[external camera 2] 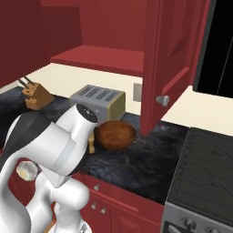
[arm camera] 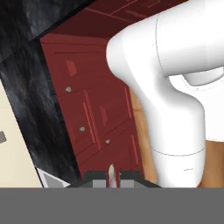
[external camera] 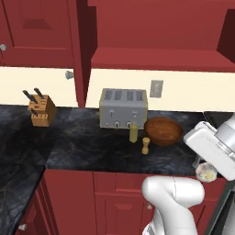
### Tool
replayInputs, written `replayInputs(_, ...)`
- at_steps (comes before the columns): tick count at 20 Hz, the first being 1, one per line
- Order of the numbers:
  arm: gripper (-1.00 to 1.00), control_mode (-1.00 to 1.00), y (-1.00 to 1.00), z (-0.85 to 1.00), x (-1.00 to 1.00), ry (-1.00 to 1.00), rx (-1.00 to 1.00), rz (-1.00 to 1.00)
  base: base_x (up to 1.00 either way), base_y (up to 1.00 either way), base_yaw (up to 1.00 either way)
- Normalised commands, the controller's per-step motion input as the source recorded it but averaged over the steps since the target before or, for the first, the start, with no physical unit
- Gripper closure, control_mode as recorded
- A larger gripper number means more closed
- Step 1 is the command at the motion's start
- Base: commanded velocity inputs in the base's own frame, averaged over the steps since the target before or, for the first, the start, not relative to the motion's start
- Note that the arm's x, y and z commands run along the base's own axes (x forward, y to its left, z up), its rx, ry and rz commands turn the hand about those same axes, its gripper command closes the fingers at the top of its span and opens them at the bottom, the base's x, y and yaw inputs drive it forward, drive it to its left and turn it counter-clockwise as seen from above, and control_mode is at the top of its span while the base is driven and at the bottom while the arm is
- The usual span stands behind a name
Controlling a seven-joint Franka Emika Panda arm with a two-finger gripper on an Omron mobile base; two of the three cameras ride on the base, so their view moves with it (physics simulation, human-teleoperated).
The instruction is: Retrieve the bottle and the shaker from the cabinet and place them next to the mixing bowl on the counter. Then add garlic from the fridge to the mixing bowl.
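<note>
The hand (arm camera: 112, 178) is clenched on a pale, papery garlic bulb (external camera: 206, 172), whose pointed tip shows between the fingertips in the hand view. It hangs low, in front of the dark marbled bench (external camera: 92, 147) and off to one side of the round brown wooden mixing bowl (external camera: 163, 131). Just beside that bowl stand a tan bottle (external camera: 133, 132) and a small wooden shaker (external camera: 145, 145). Judged risks: the bulb slipping from the narrow pinch mid-swing, or the arm's sweep toward the bowl toppling the shaker.
</note>
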Motion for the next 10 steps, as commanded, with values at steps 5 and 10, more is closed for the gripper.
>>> replayInputs(5, 1.00, 1.00, 0.00, 0.00, 0.00, 0.00, 0.00, 0.00, 0.36, 0.27, -0.13)
replayInputs(10, 1.00, 1.00, 0.00, 0.00, 0.00, 0.00, 0.00, 0.00, 0.25, 0.21, -0.11)
